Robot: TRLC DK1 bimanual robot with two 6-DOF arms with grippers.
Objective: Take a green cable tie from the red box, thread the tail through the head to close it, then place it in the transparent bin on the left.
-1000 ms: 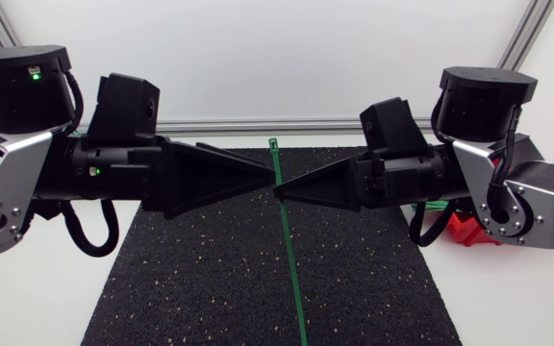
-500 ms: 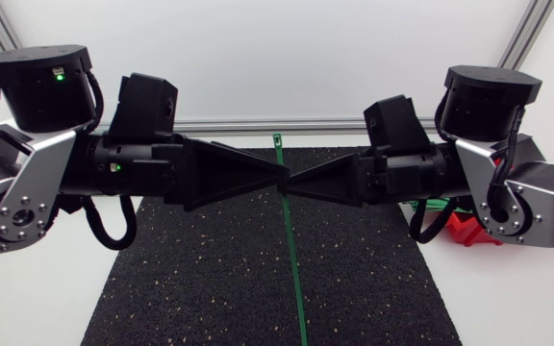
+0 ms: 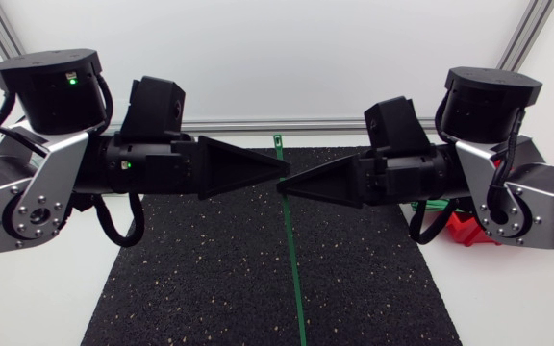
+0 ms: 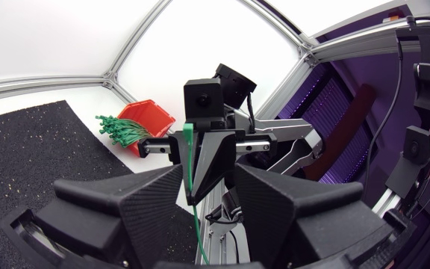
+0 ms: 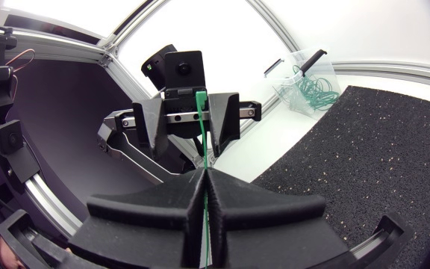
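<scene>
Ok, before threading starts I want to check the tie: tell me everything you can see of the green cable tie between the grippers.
The green cable tie is a thin flat strip, plastic-looking, straight, not yet looped. Its small square head sticks out past the grip toward the table's far side; the long tail runs the other way over the black mat. The right gripper is shut on it near the head; the left gripper's open fingers flank it, apparently without touching.

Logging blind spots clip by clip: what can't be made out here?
Head view: red box mostly hidden behind the right arm.
Head view: green cable tie, tail cut off by the lower edge.
Right wrist view: green loops in the transparent bin too small to count.
</scene>
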